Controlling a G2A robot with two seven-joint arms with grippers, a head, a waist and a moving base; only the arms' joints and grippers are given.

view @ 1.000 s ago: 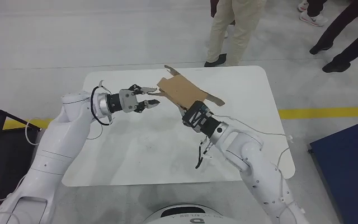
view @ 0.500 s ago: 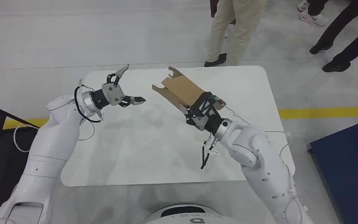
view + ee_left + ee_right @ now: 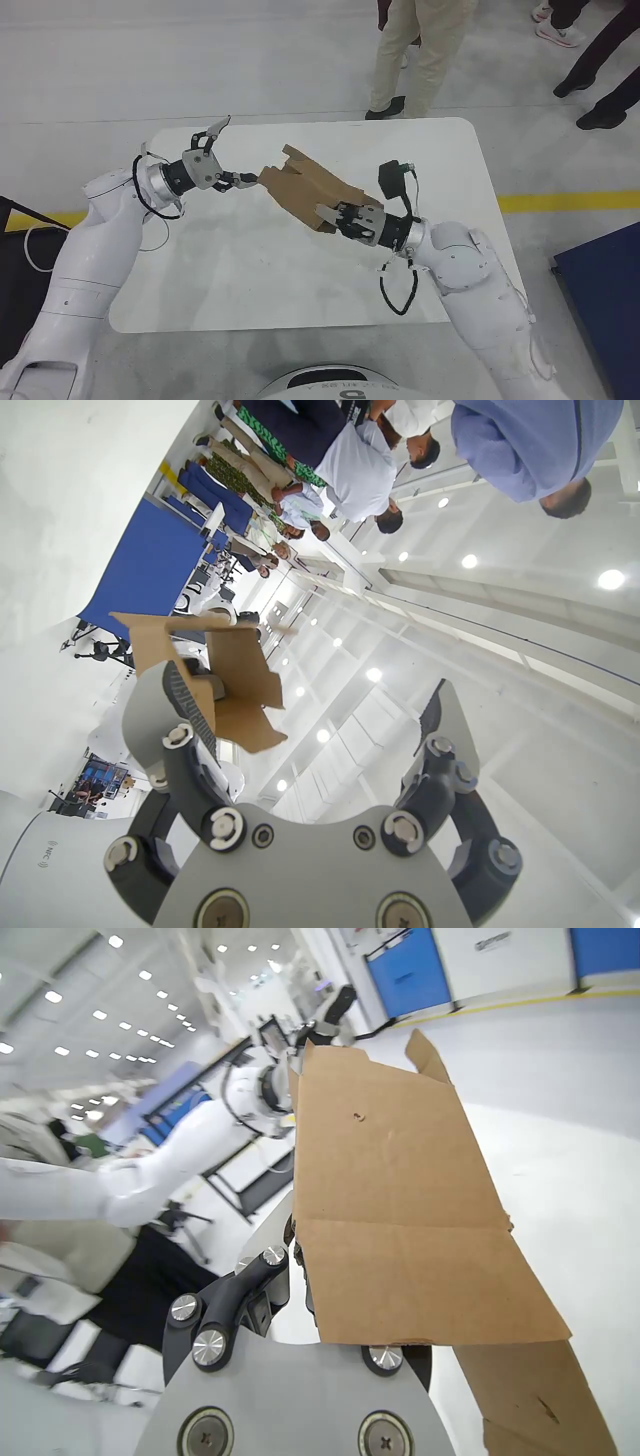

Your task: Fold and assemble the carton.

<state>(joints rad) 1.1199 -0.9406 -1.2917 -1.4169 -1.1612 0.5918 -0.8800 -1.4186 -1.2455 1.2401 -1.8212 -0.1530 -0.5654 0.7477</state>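
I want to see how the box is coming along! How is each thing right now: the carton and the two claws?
carton: partly folded, flaps sticking out, held up over the table.
right claw: shut on one end of the carton.
left claw: open wide, one finger at the carton's other end.

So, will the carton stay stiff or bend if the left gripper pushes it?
Likely it bends at creases: the carton is thin cardboard with loose flaps. It seems light, as the right gripper holds it up by one end alone. A push from the open left gripper may swing it.
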